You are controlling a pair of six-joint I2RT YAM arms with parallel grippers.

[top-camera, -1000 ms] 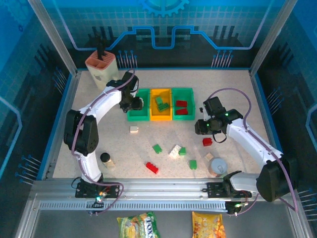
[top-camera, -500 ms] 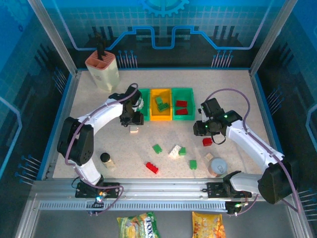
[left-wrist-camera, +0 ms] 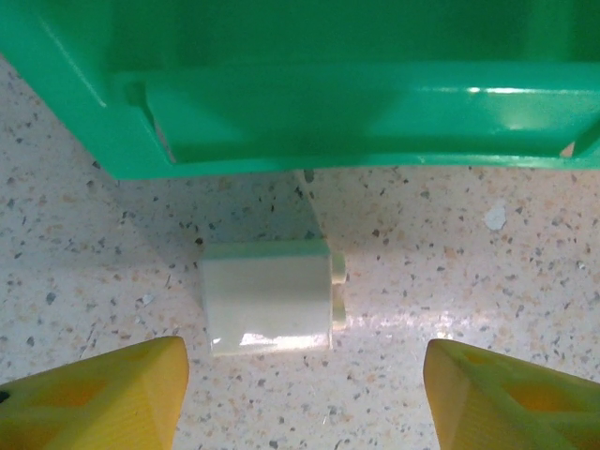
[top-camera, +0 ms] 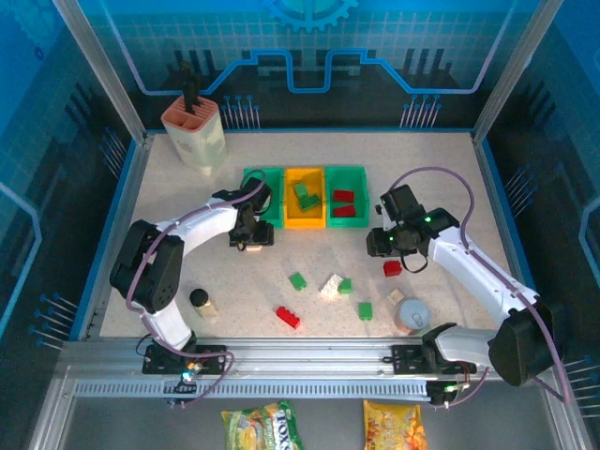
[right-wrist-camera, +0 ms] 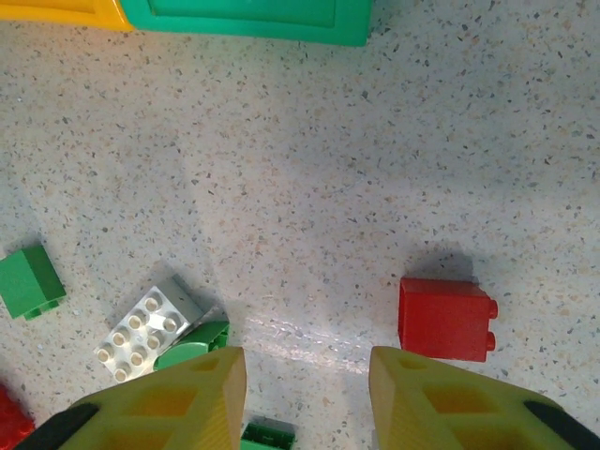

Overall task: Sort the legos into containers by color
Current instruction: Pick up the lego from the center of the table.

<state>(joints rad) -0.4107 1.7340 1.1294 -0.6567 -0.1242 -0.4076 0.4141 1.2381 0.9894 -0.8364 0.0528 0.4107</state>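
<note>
- Our left gripper [left-wrist-camera: 305, 375] hangs with jaws spread over a white brick [left-wrist-camera: 269, 300], which lies just beside the green bin [left-wrist-camera: 328, 94].
- Our right gripper [right-wrist-camera: 307, 394] is slightly parted and empty, near a red brick [right-wrist-camera: 445, 317].
- We fear an off-centre close could skid the white brick against the bin.
- Speckled table [left-wrist-camera: 469, 253]; blue-walled enclosure [top-camera: 309, 37].

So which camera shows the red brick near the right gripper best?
The right wrist view: the red brick is large and sharp there, its studs visible on one side. The top external view shows it as a small red spot.
</note>
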